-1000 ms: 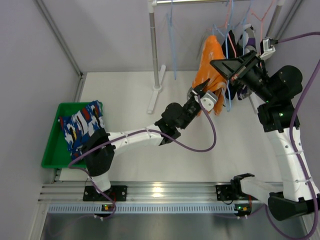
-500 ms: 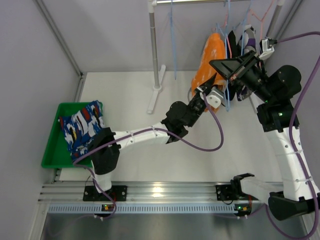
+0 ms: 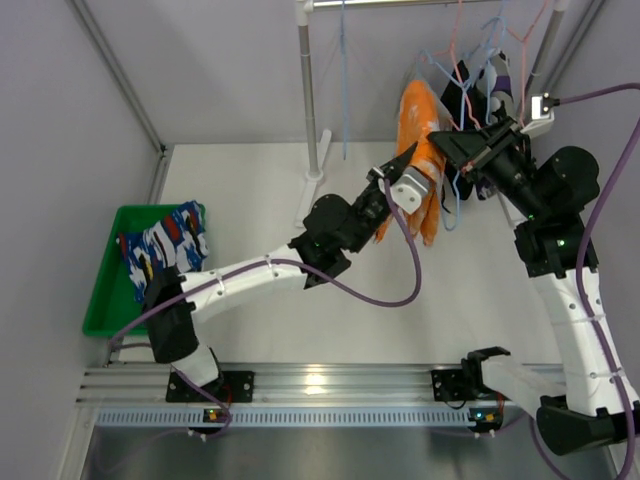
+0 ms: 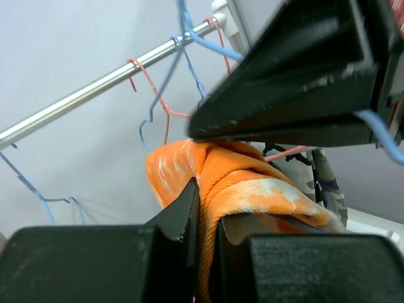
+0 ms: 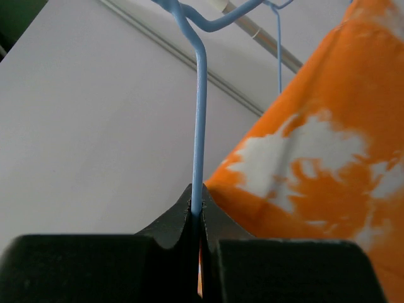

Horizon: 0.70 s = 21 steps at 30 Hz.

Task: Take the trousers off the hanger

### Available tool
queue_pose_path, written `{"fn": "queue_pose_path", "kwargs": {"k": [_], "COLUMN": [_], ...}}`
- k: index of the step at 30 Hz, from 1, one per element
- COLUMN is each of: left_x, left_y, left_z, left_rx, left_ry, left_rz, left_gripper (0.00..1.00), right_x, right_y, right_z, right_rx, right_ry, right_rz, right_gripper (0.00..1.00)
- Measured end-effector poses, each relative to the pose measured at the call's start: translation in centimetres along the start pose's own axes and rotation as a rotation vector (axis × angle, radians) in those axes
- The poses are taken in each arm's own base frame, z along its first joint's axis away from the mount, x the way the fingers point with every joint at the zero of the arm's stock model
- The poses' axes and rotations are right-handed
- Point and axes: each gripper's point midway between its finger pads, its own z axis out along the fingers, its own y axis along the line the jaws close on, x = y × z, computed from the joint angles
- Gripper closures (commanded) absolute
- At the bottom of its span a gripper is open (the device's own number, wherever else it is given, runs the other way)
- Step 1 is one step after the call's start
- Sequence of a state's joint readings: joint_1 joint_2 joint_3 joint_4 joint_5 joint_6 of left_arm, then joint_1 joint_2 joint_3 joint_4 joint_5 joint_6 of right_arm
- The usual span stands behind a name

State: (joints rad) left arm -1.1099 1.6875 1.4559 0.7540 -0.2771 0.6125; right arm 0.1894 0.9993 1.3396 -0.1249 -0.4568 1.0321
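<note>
The left gripper (image 4: 203,211) is pressed together on a fold of the orange trousers (image 4: 252,183), which hang below the rail (image 4: 76,98) among wire hangers. The right gripper (image 5: 196,208) pinches the wire of a blue hanger (image 5: 200,126) just beside the cloth. The blue patterned trousers (image 3: 165,250) lie in the green tray (image 3: 100,300).

A white desk (image 3: 300,335) sits boxed in by pale lilac-grey walls (image 3: 210,70), with a slanting metal strut (image 3: 115,75) marking the left rear corner and another strut (image 3: 553,35) at the right. At the back, a steel clothes rack rises on an upright pole (image 3: 310,100) from a white foot (image 3: 310,195), carrying a horizontal bar (image 4: 82,95). A ribbed aluminium rail (image 3: 330,382) runs along the near edge, catching a bright glint under soft, even light. Below it lies a dull grey surface (image 3: 330,450).
</note>
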Motion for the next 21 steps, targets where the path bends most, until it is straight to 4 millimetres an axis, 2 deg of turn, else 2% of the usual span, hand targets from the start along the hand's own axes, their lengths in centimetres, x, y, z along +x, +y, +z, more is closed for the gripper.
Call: {"fn": "queue_pose_path", "kwargs": {"k": [5,9,13,16,17,21], "left_x": [-4.1,-7.2,-10.5,-13.7,-15.4,-20.0], "left_y": [2.5,4.4,6.2,8.2,9.2,12.5], "left_z": [-1.2,-1.7,-0.2,0.9,1.2,1.5], "left_rx": [0.012,-0.002,-0.026,-0.059,-0.075,-0.136], "left_ry": [-0.045,-0.103,-0.119,-0.156,-0.179,-0.255], "left_rz": [-0.011,-0.027,-0.064,-0.112,-0.135,-0.167], "left_gripper": [1.0,1.0,1.0,1.0,1.0,1.0], "right_x": [-1.5,-1.7,-0.8,-0.3,-0.2,0.2], "right_y": [-1.3,-2.8,-5.0,-6.0,-6.2,-7.1], "right_z": [-0.2,-0.1,0.0,0.0,0.0,-0.1], "right_rx": [0.037,0.07,0.117,0.138,0.14,0.153], "right_ry": [-0.054,-0.068,-0.05,-0.039,-0.037,-0.025], "right_rz": [-0.016,-0.033,-0.044,-0.054,-0.06,-0.109], "right_gripper": [1.0,1.0,1.0,1.0,1.0,1.0]}}
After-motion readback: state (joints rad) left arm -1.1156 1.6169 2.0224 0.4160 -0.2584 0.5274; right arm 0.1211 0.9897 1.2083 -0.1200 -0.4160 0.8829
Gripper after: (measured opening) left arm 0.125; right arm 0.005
